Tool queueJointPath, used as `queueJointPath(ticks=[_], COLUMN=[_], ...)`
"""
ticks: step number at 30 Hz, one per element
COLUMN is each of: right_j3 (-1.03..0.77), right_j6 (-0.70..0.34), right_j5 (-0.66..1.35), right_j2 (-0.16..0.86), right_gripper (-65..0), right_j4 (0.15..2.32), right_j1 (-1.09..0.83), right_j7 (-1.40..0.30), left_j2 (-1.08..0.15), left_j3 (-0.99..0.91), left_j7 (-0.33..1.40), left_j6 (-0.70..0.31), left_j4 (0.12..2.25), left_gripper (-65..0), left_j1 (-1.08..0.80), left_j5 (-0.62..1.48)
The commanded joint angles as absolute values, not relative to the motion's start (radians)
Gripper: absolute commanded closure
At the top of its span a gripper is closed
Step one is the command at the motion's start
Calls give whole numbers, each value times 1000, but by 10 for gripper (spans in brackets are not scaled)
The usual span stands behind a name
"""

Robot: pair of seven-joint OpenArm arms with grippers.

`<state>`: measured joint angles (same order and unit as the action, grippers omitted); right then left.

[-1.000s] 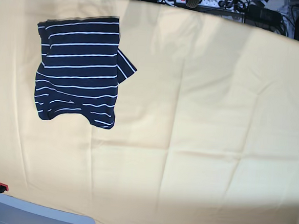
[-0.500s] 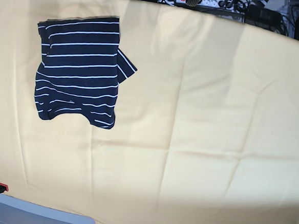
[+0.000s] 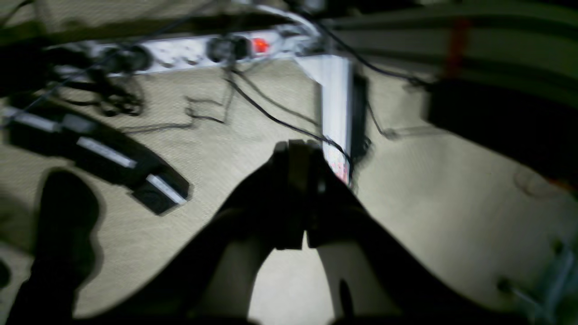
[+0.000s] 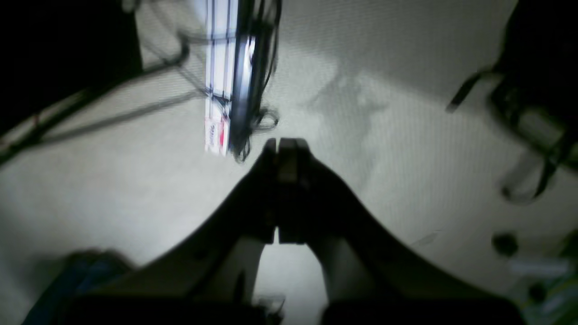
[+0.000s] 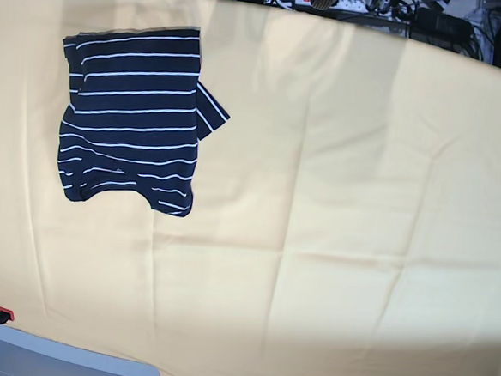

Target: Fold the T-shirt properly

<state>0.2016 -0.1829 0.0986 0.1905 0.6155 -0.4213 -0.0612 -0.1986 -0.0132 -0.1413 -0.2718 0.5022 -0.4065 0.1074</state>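
So the T-shirt [image 5: 133,115] is sitting folded into a rough rectangle at the far left of the yellow cloth [image 5: 335,211], with one sleeve corner poking out on its right side. Nothing's touching it.

Both arms are off the table. The left gripper [image 3: 301,180] has its fingers pressed together on nothing, hanging over a carpeted floor [image 3: 451,189] with a power strip [image 3: 189,52] and cables [image 3: 271,117] beyond it. The right gripper [image 4: 283,174] is the same deal: pinched closed, empty, above the carpet. Both wrist views are pretty blurry.
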Motion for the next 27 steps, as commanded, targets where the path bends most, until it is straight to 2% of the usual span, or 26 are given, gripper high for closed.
queueJointPath(ticks=[1,5,10,13,27], right_j3=[211,224,224,224,224], right_j6=[-174,-155,-180,-192,-201], right_j5=[96,96,107,107,160], right_j2=[187,143,105,82,75], right_gripper=[0,0,0,0,0], right_j4=[599,542,526,526,526], right_j1=[-429,-398,-385,-382,-382], right_j7=[-25,16,51,60,42], left_j2=[-182,-118,-66,-46,-38], left_j3=[-13,-13,-13,-13,-13], left_j7=[-175,-218,-238,-237,-225], left_j6=[-255,-177,-169,-126,-141], left_j4=[475,361,312,312,312], left_gripper=[0,0,0,0,0], left_j1=[-403,-341,-316,-318,-321], left_j5=[105,105,104,105,123])
